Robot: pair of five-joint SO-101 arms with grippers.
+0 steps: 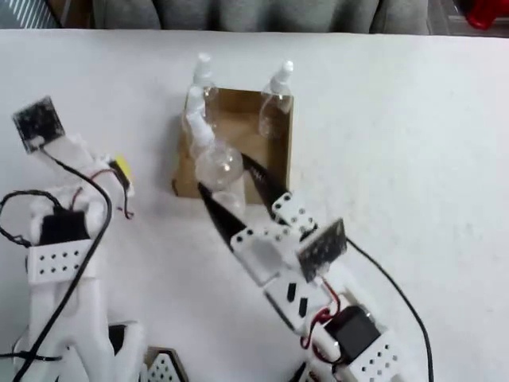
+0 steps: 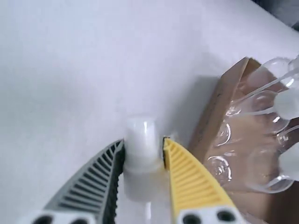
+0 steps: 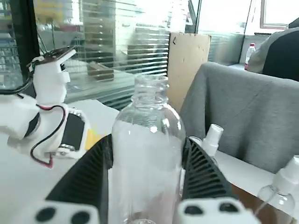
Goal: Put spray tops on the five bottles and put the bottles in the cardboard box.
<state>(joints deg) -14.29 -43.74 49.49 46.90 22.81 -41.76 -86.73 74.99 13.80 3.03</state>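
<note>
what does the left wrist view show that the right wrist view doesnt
Left wrist view, not the right wrist one: the left gripper shut on a white spray top, and the outer wall of the cardboard box.
Right wrist view, not the left wrist one: the right gripper shut on a clear bottle with a bare neck, the left arm, and window blinds behind.
Both: capped bottles standing in the box.

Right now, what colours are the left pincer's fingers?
The left pincer has one grey finger, one yellow; best in left wrist view.
</note>
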